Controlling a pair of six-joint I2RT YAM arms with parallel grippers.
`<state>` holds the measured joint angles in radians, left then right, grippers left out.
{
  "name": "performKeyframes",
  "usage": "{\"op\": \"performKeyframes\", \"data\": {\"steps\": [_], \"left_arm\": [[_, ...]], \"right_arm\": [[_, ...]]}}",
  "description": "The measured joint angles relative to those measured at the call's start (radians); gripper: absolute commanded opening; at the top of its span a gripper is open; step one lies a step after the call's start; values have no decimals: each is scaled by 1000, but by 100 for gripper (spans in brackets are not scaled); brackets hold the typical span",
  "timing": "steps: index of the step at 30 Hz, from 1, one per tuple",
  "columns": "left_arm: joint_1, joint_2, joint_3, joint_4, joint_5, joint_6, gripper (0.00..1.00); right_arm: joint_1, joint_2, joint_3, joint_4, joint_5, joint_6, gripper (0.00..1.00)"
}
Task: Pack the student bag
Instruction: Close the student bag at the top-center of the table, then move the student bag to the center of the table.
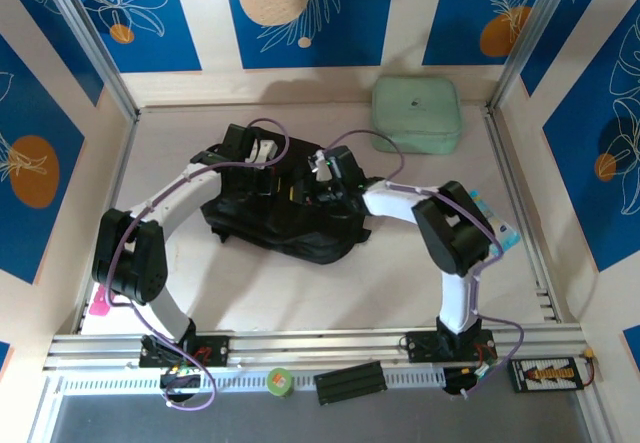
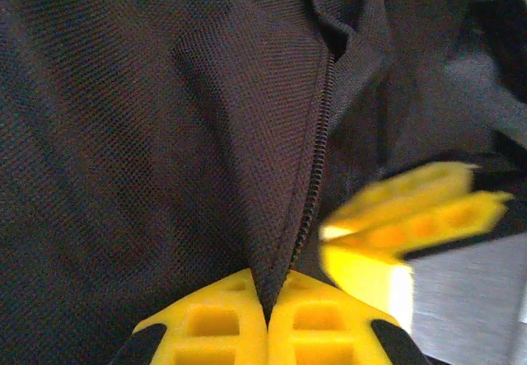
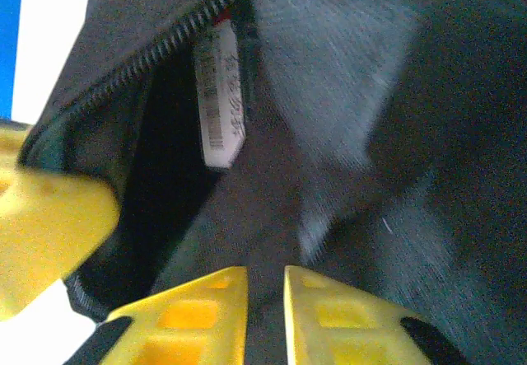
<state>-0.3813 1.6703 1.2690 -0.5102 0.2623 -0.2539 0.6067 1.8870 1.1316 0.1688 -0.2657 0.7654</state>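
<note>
— Overhead?
— The bag [image 1: 285, 225] is lying mid-way across the pale table [image 1: 300, 298], with blue leaf-print walls [image 1: 300, 3] standing around it and a mint case [image 1: 416, 113] sitting at the far right.
— Left wrist?
— The left gripper [image 2: 268, 299] is pinching a bag fold by the zipper [image 2: 317, 151].
— Right wrist?
— The right gripper [image 3: 265, 291] is opening near fabric below a label [image 3: 221, 101].

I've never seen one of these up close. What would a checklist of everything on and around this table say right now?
Surface: pale table, metal rail along the near edge.
Job's things: black student bag slumped mid-table; zipper open, white label inside.
Clutter: mint-green case at the far side, apart from the bag; pink object at the left edge; green roll on the rail.
Grippers: left pincer shut on a bag fabric fold; right pincer slightly open near bag fabric below the opening.
Cables: purple cables run along both arms.
Surroundings: blue leaf-patterned panels, metal frame posts.
</note>
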Motion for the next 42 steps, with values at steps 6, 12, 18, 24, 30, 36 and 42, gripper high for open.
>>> {"op": "performKeyframes", "data": {"steps": [6,12,18,24,30,36,42], "left_arm": [[0,-25,-14,12,80,-14,49],[11,-134,-93,60,92,-72,77],[71,-331,-233,76,14,-155,88],[102,-533,-392,81,-121,-275,91],[110,-609,-539,89,-179,-389,92],[111,-607,-558,146,-185,-446,92],[111,-591,-577,206,-157,-479,92]], "right_arm": [[-49,-225,-132,-38,61,-28,43],[-100,-269,-78,-236,246,-92,67],[-181,-147,85,-412,300,-180,68],[-190,-56,120,-486,271,-208,69],[-190,-94,34,-521,276,-155,69],[-196,-295,-191,-583,336,-47,70],[-206,-416,-220,-740,431,-52,70]]}}
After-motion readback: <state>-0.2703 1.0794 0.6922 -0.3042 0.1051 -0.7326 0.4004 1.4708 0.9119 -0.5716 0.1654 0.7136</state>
